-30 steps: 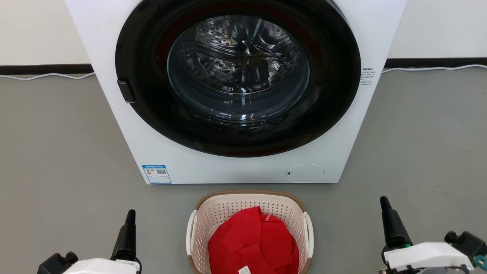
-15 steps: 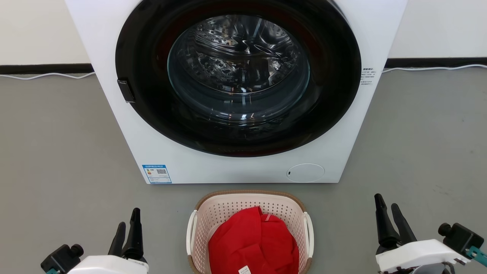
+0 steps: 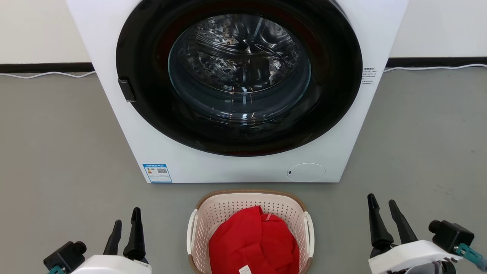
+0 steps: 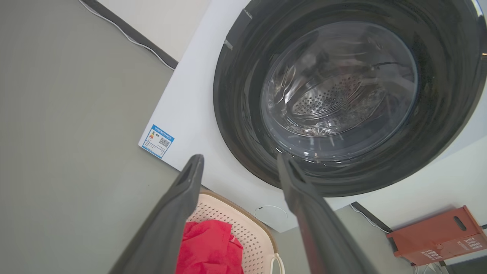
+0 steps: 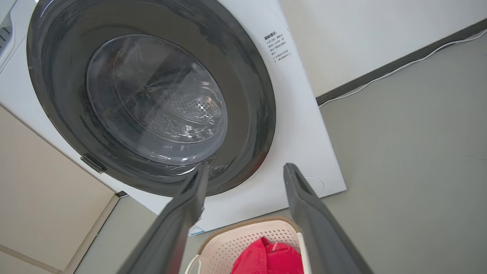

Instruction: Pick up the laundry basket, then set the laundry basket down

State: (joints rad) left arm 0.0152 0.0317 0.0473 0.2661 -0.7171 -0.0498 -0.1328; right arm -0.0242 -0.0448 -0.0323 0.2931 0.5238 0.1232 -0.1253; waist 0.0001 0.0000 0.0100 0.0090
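The laundry basket is cream-white with a brown rim. It sits on the grey floor just in front of the washer and holds a red cloth. My left gripper hangs open to the left of the basket, well clear of its left handle. My right gripper is open to the right, away from the right handle. In the left wrist view the open gripper points at the washer, with the basket low between the fingers. The right wrist view shows its gripper open above the basket.
The white washer, its round glass door shut, stands directly behind the basket. A white cable runs along the wall base. An orange-red box sits on the floor beside the washer. Grey floor lies on both sides.
Both grippers have stayed open. The right gripper has shifted slightly left, toward the basket. The basket has stayed put.
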